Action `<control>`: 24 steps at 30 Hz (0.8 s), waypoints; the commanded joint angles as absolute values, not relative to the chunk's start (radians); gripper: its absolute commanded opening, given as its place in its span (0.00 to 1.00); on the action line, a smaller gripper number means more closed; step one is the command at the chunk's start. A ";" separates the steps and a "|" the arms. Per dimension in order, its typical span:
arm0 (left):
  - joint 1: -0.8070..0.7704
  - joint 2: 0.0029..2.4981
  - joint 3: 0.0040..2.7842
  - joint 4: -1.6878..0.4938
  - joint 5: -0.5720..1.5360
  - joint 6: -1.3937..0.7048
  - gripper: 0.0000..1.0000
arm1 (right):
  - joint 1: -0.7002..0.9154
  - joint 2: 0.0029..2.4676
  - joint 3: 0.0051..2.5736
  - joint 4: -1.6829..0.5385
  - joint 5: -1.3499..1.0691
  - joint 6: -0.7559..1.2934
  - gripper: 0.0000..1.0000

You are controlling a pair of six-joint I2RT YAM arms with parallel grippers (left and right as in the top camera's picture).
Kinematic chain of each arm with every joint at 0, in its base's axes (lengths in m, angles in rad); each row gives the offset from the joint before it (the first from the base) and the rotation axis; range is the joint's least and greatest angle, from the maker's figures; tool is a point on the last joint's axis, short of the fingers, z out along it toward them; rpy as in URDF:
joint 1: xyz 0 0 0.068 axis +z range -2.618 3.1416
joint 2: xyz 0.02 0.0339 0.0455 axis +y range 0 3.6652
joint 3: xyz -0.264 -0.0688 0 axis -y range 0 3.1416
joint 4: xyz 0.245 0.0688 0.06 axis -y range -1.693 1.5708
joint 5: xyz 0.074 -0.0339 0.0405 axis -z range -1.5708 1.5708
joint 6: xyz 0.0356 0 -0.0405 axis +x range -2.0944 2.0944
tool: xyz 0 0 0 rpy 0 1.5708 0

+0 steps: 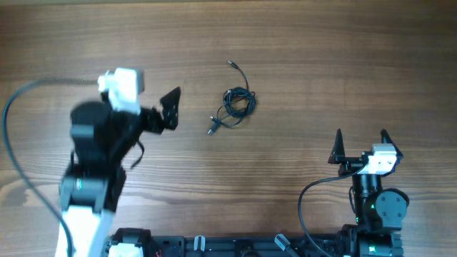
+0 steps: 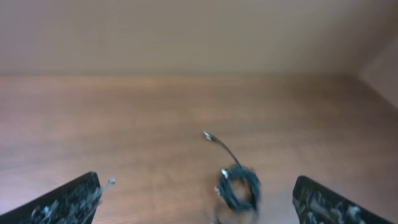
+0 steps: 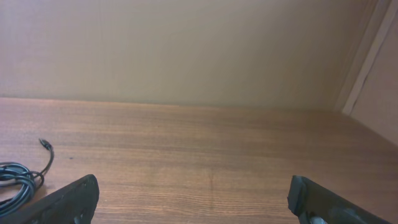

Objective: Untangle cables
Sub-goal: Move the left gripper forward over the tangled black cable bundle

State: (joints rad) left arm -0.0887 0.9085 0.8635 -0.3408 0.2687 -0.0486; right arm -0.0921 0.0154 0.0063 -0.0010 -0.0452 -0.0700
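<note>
Currently | left claw (image 1: 171, 108) wide open, empty, near cables (image 1: 235, 106) | right claw (image 1: 361, 139) wide open, empty, away from cables | advise: pinch free plug end (image 1: 230, 63), not the clump.

A table (image 1: 321, 57) is seen from above, with two robot arms reaching in from its near edge. A small clump of cables (image 1: 237, 103) lies on the table about midway across. One cord end (image 1: 230, 64) trails from the clump toward the far edge. Another plug end (image 1: 212, 130) sticks out toward the near left. The left tool (image 1: 171, 108) is to the left of the clump, near it but apart, and points toward it. The right tool (image 1: 360, 135) is well apart from the cables, to their right and closer to the near edge, pointing toward the far edge. In the left wrist view, the clump lies ahead between the fingers, closer to the right one.
</note>
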 commanded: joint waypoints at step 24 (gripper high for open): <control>-0.340 1.716 1.199 -0.337 0.386 -0.098 0.80 | -0.085 0.005 0.006 0.001 -0.061 -0.078 1.00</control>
State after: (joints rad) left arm -0.3008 1.6371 1.1797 -0.3656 0.4023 -0.0971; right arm -0.0921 0.0154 0.0063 -0.0010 -0.0452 -0.0700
